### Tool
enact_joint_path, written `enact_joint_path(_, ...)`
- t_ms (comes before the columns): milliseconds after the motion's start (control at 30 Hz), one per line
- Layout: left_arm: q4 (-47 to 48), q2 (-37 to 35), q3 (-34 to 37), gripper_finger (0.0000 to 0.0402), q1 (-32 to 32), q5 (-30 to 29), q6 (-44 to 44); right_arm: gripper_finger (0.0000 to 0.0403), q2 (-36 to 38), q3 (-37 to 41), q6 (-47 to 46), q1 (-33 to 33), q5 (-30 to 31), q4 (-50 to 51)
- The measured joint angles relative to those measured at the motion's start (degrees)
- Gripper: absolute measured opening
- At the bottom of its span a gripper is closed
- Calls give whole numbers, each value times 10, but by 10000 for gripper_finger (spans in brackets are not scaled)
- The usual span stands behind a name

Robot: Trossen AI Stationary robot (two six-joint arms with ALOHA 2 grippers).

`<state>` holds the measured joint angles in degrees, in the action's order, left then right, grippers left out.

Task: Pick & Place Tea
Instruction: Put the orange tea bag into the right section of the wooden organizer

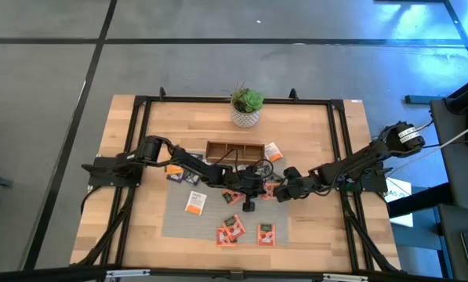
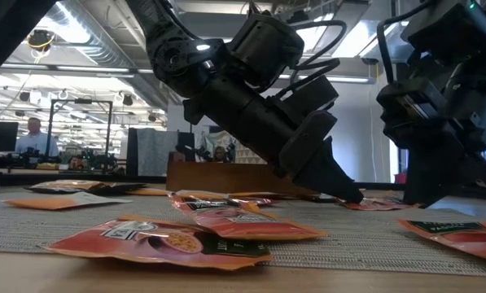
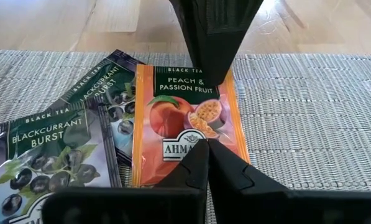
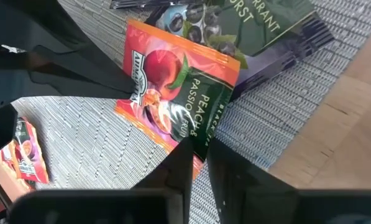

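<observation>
An orange peach-and-passion-fruit tea packet (image 3: 185, 106) lies on the grey ribbed mat (image 1: 179, 223), its left side overlapping two dark blackcurrant packets (image 3: 42, 149). Both grippers meet over it near the mat's right edge. My left gripper (image 3: 208, 148) is shut, tips on the packet's face. My right gripper (image 4: 199, 155) stands at the packet's opposite, lettered end, fingers shut there. In the high view the left gripper (image 1: 255, 189) and right gripper (image 1: 282, 193) almost touch. Other packets lie flat on the mat (image 1: 194, 202) (image 1: 230, 229) (image 1: 265, 233). My left gripper rests its shut fingertips on the orange packet's printed face by the logo (image 3: 186, 149), slanting down from the table's left; the packet lies flat under them. My right gripper meets the packet's lettered end edge (image 4: 201, 134), slanting down from the table's right, that edge between its fingertips (image 4: 180, 155); the packet's other end stays on the mat.
The wooden three-compartment tray (image 1: 235, 149) sits just beyond the grippers, with a potted plant (image 1: 246, 110) behind it. More packets lie beside the tray (image 1: 273, 151) and under the left arm (image 1: 179, 174). A black frame borders the table (image 1: 139, 157).
</observation>
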<state>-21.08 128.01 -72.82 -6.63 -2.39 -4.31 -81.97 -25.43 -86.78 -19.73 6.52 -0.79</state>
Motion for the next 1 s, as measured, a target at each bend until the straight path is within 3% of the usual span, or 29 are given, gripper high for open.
enact_joint_path(433, -1, 0, 0, 5, 0, -1, 0, 6, -1, 1, 31, 0, -1, -3)
enact_joint_path(700, 2, -8, 1, 7, 0, 1, 38, 4, 3, 1, 52, 0, -2, -3)
enact_joint_path(1000, 102, -96, 2, 9, 3, 0, 96, 2, 52, 1, 95, 0, 14, 16)
